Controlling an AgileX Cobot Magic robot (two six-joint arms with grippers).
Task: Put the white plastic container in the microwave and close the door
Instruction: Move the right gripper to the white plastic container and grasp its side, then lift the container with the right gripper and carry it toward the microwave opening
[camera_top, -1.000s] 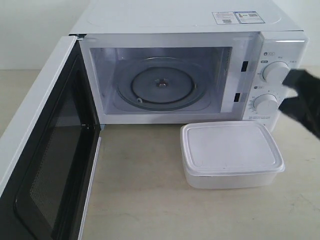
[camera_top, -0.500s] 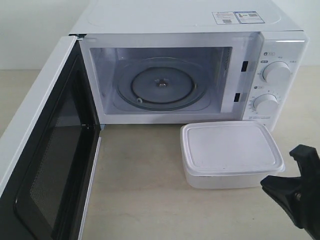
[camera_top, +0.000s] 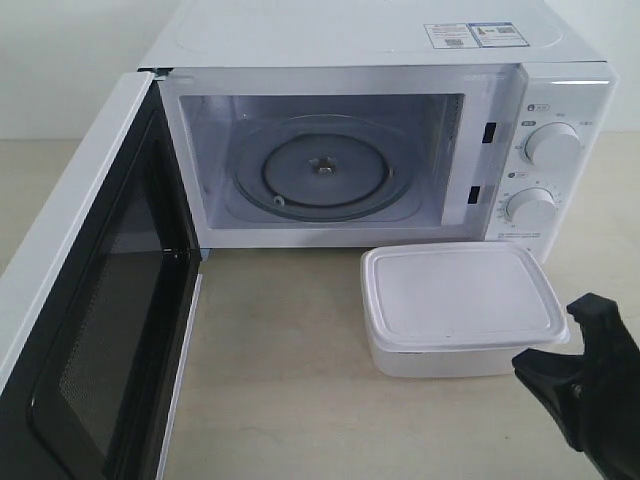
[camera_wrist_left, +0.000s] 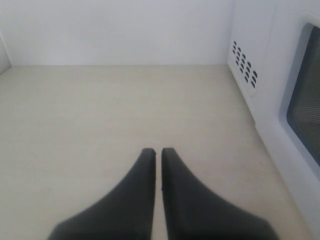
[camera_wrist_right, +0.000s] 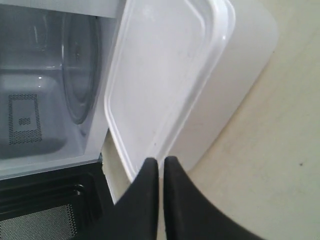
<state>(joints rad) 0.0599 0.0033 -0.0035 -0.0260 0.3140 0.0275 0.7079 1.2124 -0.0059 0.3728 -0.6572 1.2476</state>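
A pale beige tabletop (camera_top: 290, 380) with a matte, faintly speckled surface spreads across the scene. From the tabletop's far edge rises a plain white wall (camera_top: 60, 60), smooth and uniform, meeting the tabletop in one straight seam. At one end of that seam a second white panel (camera_wrist_left: 3, 52) turns a corner above the tabletop. The light is soft and even, casting only faint, diffuse shadows on the tabletop
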